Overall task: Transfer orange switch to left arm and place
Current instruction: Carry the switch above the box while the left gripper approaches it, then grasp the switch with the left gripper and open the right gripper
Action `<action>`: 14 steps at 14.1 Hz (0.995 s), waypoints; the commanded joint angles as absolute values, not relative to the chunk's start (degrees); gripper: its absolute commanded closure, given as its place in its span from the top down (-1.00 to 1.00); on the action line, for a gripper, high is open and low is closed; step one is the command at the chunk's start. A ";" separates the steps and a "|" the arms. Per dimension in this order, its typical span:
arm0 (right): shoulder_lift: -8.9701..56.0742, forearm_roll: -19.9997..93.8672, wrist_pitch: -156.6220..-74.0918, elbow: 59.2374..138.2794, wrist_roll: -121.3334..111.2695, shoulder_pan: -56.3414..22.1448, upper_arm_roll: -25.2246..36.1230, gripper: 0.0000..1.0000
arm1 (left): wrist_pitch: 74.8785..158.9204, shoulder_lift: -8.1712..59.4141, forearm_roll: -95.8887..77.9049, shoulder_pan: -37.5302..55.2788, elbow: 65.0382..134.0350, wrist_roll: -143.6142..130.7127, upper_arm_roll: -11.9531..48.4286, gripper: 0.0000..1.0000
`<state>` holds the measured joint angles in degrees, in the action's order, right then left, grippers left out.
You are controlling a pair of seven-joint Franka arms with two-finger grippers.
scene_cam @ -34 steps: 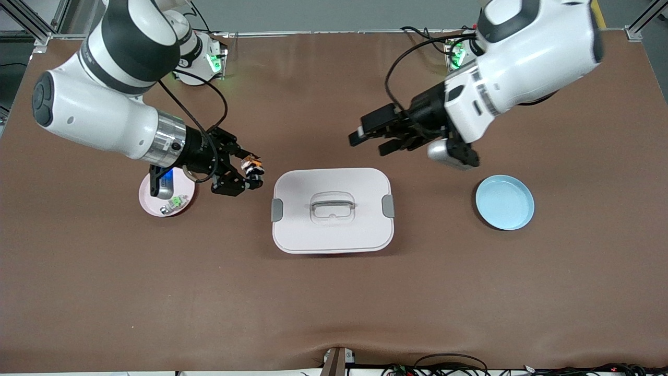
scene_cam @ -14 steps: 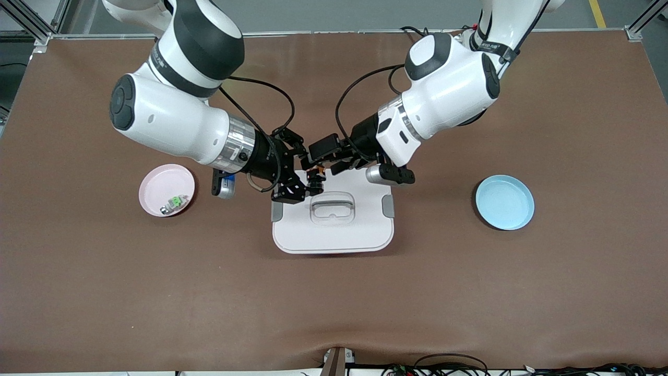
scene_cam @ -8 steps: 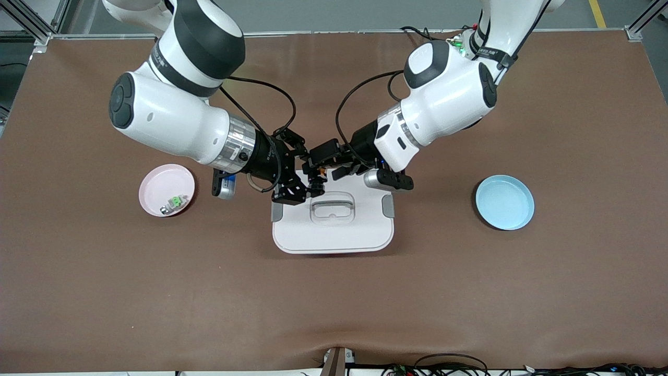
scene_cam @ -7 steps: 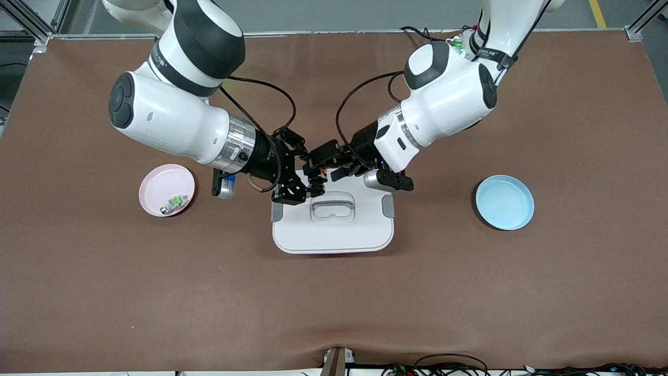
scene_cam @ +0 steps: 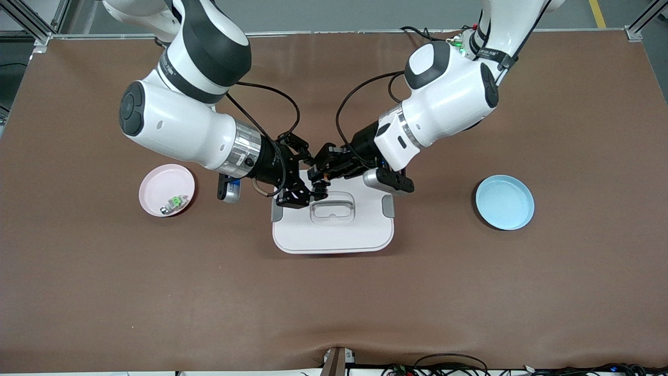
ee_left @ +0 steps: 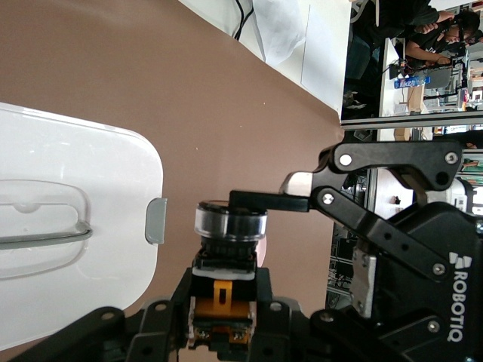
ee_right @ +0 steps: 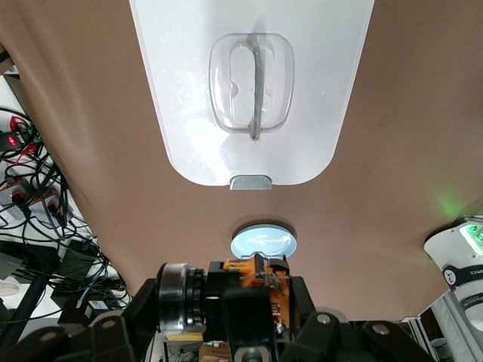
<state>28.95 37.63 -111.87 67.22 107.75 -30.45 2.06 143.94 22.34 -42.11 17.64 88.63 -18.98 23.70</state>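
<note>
The orange switch (scene_cam: 319, 180) is pinched between both end effectors at once, up in the air over the edge of the box (scene_cam: 332, 230) that lies toward the robots' bases. The left end effector (scene_cam: 324, 170) is clenched on the switch's black-and-orange body, and the right end effector (scene_cam: 312, 187) is likewise clamped on the switch, with a finger across the collar at its outer end — a two-sided grasp. In the left wrist view the switch (ee_left: 225, 279) is seen with its long axis running straight out from that end effector's fingers, a clear ringed collar at the outer end and the orange part tucked in by the pads; a finger of the right end effector (ee_left: 266, 200) is laid across the collar. In the right wrist view the switch (ee_right: 245, 290) is seen lying crosswise, a round metallic collar at one end, orange body at the middle. The box is white, smooth plastic, rounded-rectangular, with grey side latches and a clear handle recess in the lid. A pink plate (scene_cam: 167, 190) holding a small green-and-clear switch (scene_cam: 175, 203) is set on the brown matte surface (scene_cam: 334, 303) toward the right arm's end; a blue plate (scene_cam: 504, 202) is set toward the left arm's end.
</note>
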 commanded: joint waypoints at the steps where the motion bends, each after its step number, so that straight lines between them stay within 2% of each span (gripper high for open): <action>1: 30.49 38.50 -112.32 65.04 108.98 -31.20 2.64 -1.00 | 144.14 22.41 -42.36 17.40 88.77 -18.28 23.91 -1.00; 2: 30.85 38.50 -112.67 65.13 109.16 -31.29 2.64 -0.49 | 144.14 22.41 -42.36 17.40 88.86 -18.28 23.91 -1.00; 3: 30.85 38.50 -112.85 65.13 109.16 -31.46 2.64 0.75 | 144.14 22.41 -42.36 17.49 88.86 -18.28 23.91 -1.00; 4: 30.85 38.41 -113.11 65.13 109.16 -31.73 2.64 1.00 | 144.14 22.41 -42.36 17.49 88.86 -18.28 23.91 -1.00; 10: 30.67 38.23 -112.77 65.13 108.28 -30.59 2.81 1.00 | 144.05 21.89 -42.36 17.05 88.86 -18.63 23.91 -1.00; 14: 30.24 38.32 -106.28 64.95 104.26 -25.94 2.46 1.00 | 143.44 20.92 -42.36 15.83 89.12 -18.63 23.91 -1.00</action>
